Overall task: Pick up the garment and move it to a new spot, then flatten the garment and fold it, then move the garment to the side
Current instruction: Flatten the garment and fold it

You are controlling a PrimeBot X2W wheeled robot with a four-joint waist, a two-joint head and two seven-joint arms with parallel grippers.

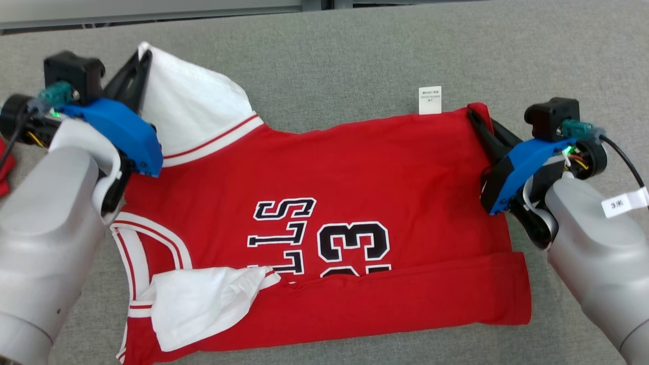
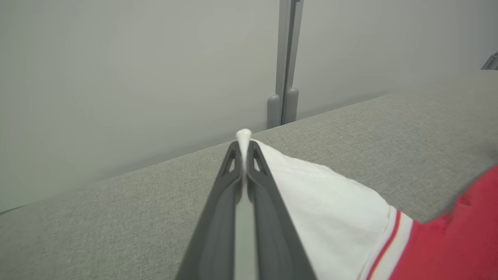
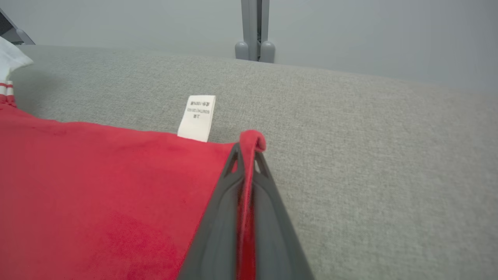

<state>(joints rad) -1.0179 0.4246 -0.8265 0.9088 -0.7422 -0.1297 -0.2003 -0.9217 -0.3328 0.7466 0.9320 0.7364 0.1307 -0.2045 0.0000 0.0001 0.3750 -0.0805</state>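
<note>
The garment is a red jersey with white sleeves, striped trim and black-and-white lettering, lying spread on the grey table with its near edge folded over. My left gripper is shut on the tip of the far white sleeve, and white cloth pokes out between its fingertips. My right gripper is shut on the far right red corner, and a fold of red cloth runs between its fingers. A white care label sticks out from the far hem.
Grey fabric covers the table, whose far edge meets a pale wall with a grey post. Something red lies at the left edge of the head view. A second white sleeve is crumpled at the near left.
</note>
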